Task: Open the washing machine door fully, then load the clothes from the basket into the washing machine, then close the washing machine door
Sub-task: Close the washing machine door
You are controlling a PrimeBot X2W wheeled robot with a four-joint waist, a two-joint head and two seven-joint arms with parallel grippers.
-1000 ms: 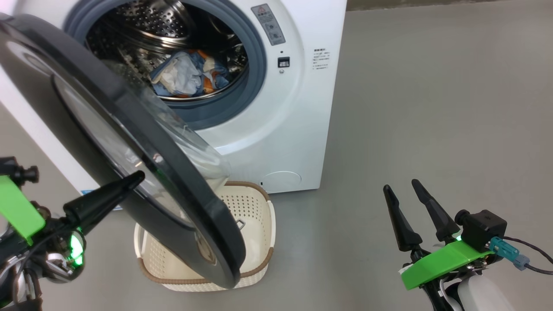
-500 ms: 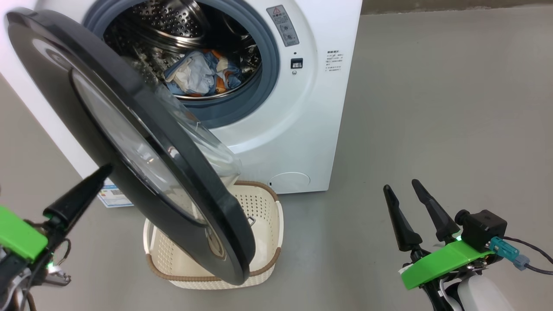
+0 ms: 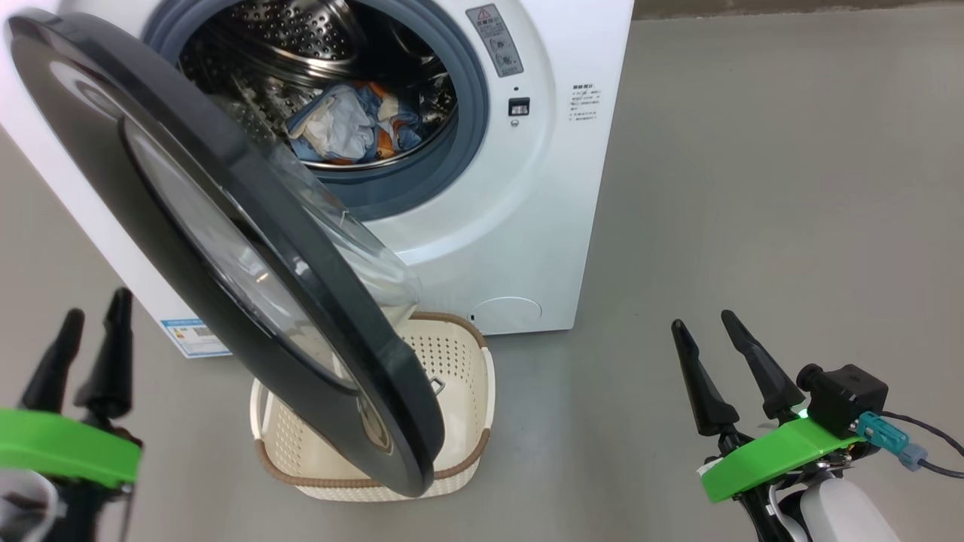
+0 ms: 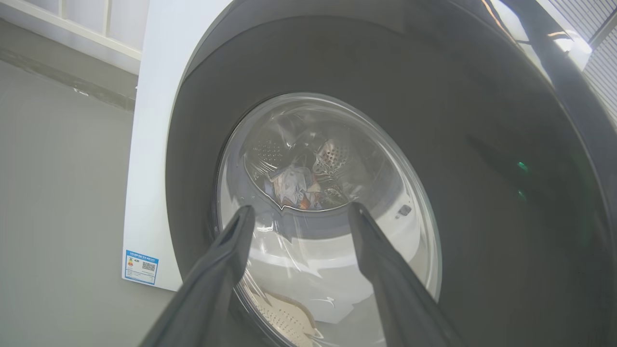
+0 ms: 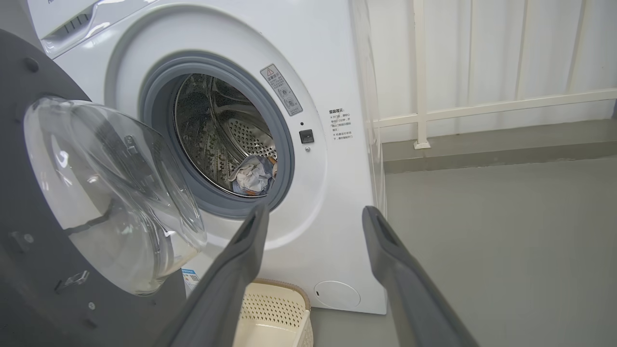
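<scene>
The washing machine (image 3: 542, 226) stands on the grey floor (image 3: 753, 188) with its drum open to us. The washing machine door (image 3: 98, 173) is swung out partway on its left-side hinge, and in the head view its lower edge hangs over the basket (image 3: 459, 361).

The basket sits on the floor just in front of the machine. The clothes (image 3: 346, 124) lie as a bundle at the bottom of the steel drum (image 3: 286, 38), behind the grey-blue gasket (image 3: 459, 113).

We see the left gripper (image 3: 96, 302) at the lower left, apart from the door. Its fingers are spread and hold nothing. In the left wrist view they point at the door's glass window (image 4: 337, 250).

The right gripper (image 3: 702, 319) hovers over bare floor at the lower right, well apart from the machine. Its fingers are also spread and hold nothing.
</scene>
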